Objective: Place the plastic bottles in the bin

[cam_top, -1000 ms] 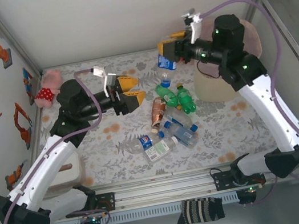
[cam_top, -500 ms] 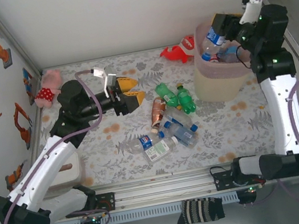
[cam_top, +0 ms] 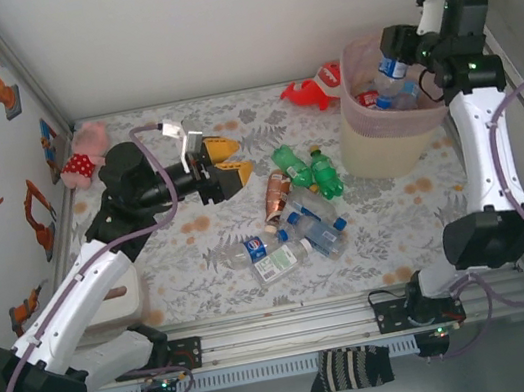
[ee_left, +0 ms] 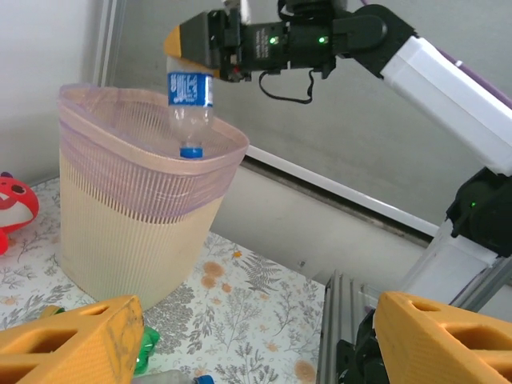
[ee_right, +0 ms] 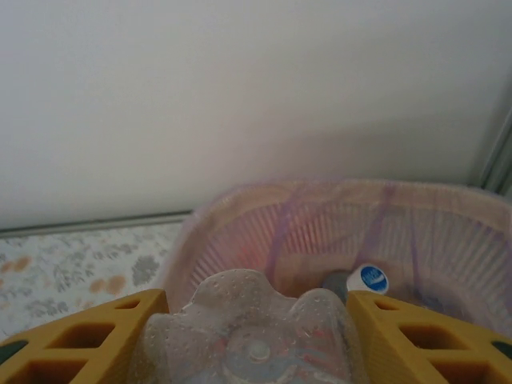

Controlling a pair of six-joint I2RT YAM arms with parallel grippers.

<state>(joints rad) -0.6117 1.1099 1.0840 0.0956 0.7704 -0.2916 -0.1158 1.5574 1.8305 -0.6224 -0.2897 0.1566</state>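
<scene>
- Floral-print tabletop (cam_top: 202, 257), plain white walls behind.
- Right gripper (cam_top: 394, 59) clamped on clear bottle (ee_left: 190, 104), cap down, over mouth of bin (ee_left: 120, 208).
- Best released only when centred inside pink liner (ee_left: 152, 172), clear of rim.
- Left gripper (cam_top: 221, 165) fingers apart, empty, above cloth.
- Loose bottles (cam_top: 298, 225) heaped mid-table.
- Blue label on held bottle: print unreadable.
</scene>
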